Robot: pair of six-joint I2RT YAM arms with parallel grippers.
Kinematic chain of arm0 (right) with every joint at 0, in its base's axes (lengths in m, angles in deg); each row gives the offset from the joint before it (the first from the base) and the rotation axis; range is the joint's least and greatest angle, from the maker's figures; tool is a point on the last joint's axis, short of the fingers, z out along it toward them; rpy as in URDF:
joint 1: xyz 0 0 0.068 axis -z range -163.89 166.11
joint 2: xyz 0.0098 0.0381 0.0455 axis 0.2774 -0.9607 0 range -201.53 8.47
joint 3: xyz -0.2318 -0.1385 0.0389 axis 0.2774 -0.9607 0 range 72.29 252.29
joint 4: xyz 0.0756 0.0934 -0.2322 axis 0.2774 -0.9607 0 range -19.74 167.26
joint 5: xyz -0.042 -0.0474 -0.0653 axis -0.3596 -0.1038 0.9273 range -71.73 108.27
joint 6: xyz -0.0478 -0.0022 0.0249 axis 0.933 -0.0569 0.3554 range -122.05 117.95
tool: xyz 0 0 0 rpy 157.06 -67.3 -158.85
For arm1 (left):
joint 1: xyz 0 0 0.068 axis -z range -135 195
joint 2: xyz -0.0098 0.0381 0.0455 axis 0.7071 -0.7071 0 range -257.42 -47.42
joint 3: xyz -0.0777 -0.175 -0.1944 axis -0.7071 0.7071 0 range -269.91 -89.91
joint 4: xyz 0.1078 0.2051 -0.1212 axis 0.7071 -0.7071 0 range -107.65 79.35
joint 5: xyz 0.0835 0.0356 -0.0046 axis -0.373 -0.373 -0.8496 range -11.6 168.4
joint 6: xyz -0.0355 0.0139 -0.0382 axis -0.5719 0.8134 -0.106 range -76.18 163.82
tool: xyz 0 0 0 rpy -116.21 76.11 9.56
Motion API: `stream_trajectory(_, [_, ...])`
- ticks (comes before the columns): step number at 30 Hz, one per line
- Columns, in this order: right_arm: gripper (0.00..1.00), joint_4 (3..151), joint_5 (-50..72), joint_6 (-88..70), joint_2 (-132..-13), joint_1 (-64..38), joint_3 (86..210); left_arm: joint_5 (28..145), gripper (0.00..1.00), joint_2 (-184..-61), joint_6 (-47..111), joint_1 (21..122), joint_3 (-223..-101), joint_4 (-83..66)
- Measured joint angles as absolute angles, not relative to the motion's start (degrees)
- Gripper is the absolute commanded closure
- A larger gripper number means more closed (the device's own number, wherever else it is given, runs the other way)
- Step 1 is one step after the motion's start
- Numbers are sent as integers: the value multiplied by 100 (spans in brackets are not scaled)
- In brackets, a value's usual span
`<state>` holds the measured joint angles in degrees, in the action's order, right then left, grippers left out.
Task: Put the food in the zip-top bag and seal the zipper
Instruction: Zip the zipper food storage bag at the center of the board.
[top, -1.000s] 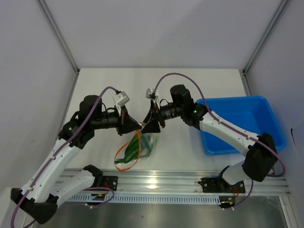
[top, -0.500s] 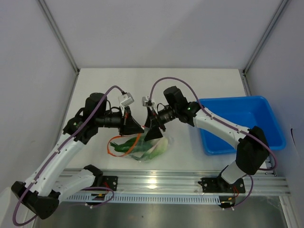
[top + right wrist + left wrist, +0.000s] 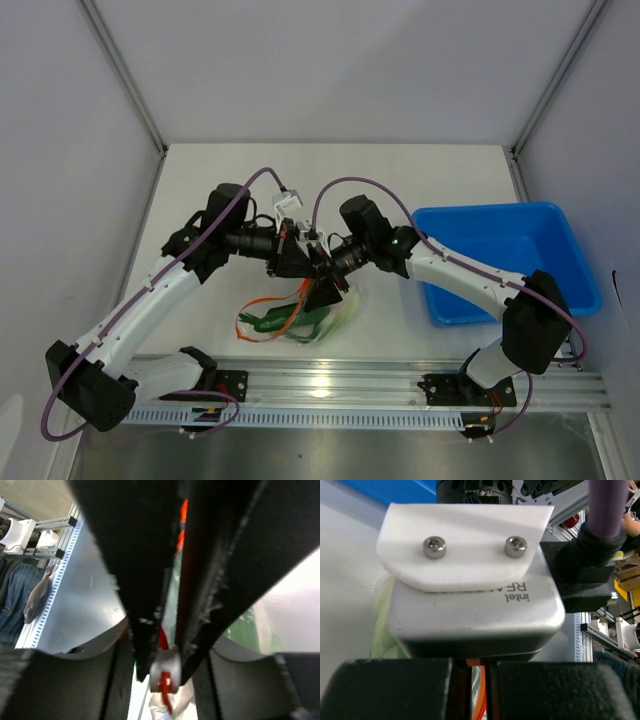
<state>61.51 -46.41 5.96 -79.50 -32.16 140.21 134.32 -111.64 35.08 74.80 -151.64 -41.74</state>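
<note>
White table (image 3: 420,170), food (image 3: 272,323) in bag (image 3: 340,312), zipper (image 3: 183,527) pinched

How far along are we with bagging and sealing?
Done: the food looks to be inside the bag, though one dark piece lies close to the mouth. In hand: the left gripper is pinched on the zipper and the right gripper is closing on it, side by side above the bag. Left: the orange strip spreads in an open loop, so the mouth is not yet sealed.
</note>
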Motion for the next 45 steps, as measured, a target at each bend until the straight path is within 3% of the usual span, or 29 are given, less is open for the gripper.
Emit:
stream_trajectory(4, [62,6385,-4606,480,-7921,-3216,13888,13496,99,-11167,3445,7489,-15164,-4142])
stream_trajectory(13, [56,7201,-4587,-53,-7838,-3219,13418,13542,99,-11164,3423,7526,-15164,-4120])
stream_trajectory(15, [60,7430,-4615,-167,-7832,-3221,13320,13535,99,-11160,3423,7526,-15164,-4120])
stream_trajectory(17, [71,7629,-4652,-285,-7830,-3221,13230,13507,99,-11158,3432,7526,-15164,-4120])
stream_trajectory(19, [74,7889,-4711,-414,-7812,-3221,13116,13406,99,-11151,3473,7520,-15151,-4118])
stream_trajectory(25, [61,8632,-4757,-903,-7755,-3201,12791,13397,99,-11007,3484,7526,-15074,-4113])
stream_trajectory(27, [52,8818,-4764,-1045,-7749,-3186,12719,13413,99,-10961,3482,7526,-15063,-4115])
stream_trajectory(31, [52,9023,-4753,-1218,-7692,-3116,12572,13419,99,-10872,3484,7526,-15044,-4072])
stream_trajectory(33, [62,9142,-4757,-1290,-7679,-3094,12529,13421,100,-10834,3482,7526,-15033,-4069])
stream_trajectory(36, [95,9349,-4759,-1465,-7679,-3092,12483,13428,99,-10812,3482,7526,-15033,-4052])
stream_trajectory(37, [100,9430,-4761,-1537,-7679,-3092,12474,13428,99,-10812,3482,7526,-15033,-4039])
stream_trajectory(45, [100,10759,-4200,-2619,-7668,-3135,12089,13216,90,-10749,3423,7526,-15033,-3941])
